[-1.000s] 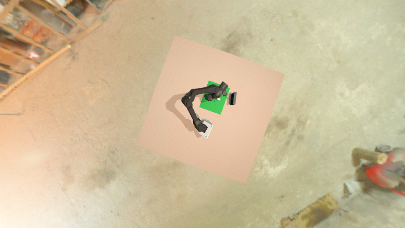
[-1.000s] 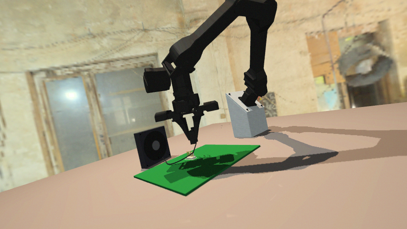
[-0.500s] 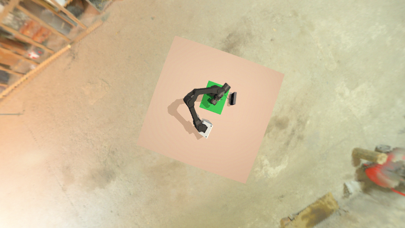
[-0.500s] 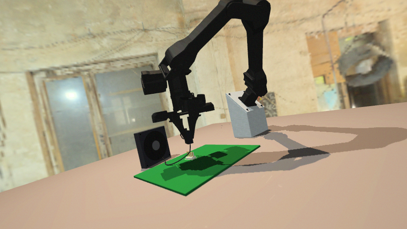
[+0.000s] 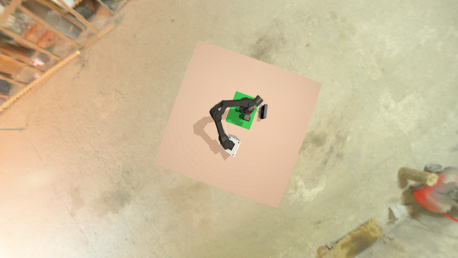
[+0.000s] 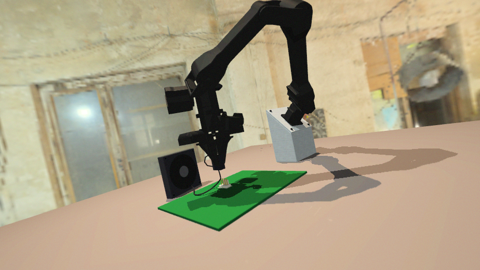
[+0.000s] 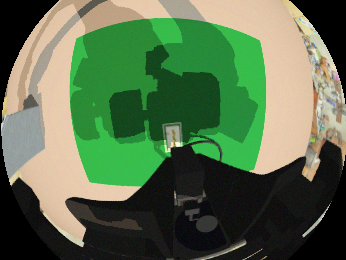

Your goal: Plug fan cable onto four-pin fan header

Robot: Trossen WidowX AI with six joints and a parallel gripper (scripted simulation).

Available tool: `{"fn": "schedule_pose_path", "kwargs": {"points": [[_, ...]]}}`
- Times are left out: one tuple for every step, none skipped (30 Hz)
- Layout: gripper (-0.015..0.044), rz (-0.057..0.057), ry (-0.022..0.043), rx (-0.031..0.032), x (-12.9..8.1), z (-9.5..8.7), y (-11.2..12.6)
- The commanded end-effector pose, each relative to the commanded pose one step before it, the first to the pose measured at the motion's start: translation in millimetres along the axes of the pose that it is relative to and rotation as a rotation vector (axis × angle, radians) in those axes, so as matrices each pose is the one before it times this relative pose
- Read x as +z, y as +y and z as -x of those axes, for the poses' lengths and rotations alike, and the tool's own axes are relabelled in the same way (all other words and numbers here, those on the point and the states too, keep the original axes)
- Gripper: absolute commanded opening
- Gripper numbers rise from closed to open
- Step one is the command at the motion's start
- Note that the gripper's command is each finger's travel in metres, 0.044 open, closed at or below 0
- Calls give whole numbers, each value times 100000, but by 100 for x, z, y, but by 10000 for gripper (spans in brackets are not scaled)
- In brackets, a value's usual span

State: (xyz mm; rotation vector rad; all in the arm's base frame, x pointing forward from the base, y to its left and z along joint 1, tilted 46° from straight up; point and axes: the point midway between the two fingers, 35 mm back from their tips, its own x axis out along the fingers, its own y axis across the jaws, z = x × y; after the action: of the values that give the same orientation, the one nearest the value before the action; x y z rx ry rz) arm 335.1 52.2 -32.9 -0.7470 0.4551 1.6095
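The green board (image 5: 247,124) (image 6: 235,204) (image 7: 220,64) lies flat on the table. The white four-pin fan header (image 6: 224,185) (image 7: 172,134) stands near the board's fan-side edge, its pins bare. The black fan (image 5: 263,111) (image 6: 180,173) stands upright just off the board. Its thin black cable (image 6: 204,192) (image 7: 214,141) loops from the fan up to my fingers. My gripper (image 5: 245,114) (image 6: 218,166) (image 7: 182,159) is shut on the dark plug (image 7: 189,170) at the cable's end. It holds the plug a short way above the header, apart from it. The plug is mostly hidden by the fingers.
The arm's grey base block (image 5: 234,144) (image 6: 290,139) stands behind the board. The pink table top (image 5: 198,96) (image 6: 369,218) surrounds the board. The arm's shadow falls across the board.
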Motion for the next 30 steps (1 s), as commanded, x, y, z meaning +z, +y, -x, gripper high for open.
{"fn": "schedule_pose_path", "kwargs": {"points": [[0,1464,275,933,-249,-298,156],[0,0,0,0,0,0,0],[0,0,0,0,0,0,0],[0,0,0,0,0,0,0],[0,83,-2,2,104,54,23],[0,177,-5,4,221,114,49],[0,114,-3,2,141,72,32],[0,142,-12,3,277,2,43],[0,96,-9,2,186,1,30],[0,0,0,0,0,0,0],[0,0,0,0,0,0,0],[0,0,0,0,0,0,0],[0,0,0,0,0,0,0],[0,0,0,0,0,0,0],[0,0,0,0,0,0,0],[0,0,0,0,0,0,0],[0,0,0,0,0,0,0],[0,0,0,0,0,0,0],[0,0,0,0,0,0,0],[0,-71,2,-2,-5,-279,-13],[0,-103,-3,-3,-4,-405,-15],[0,-148,-18,-4,0,-582,-14],[0,-170,-40,-4,10,-673,-4],[0,-69,-22,-1,7,-273,2],[0,0,0,0,0,0,0],[0,0,0,0,0,0,0],[0,0,0,0,0,0,0],[0,0,0,0,0,0,0],[0,0,0,0,0,0,0],[0,0,0,0,0,0,0]]}}
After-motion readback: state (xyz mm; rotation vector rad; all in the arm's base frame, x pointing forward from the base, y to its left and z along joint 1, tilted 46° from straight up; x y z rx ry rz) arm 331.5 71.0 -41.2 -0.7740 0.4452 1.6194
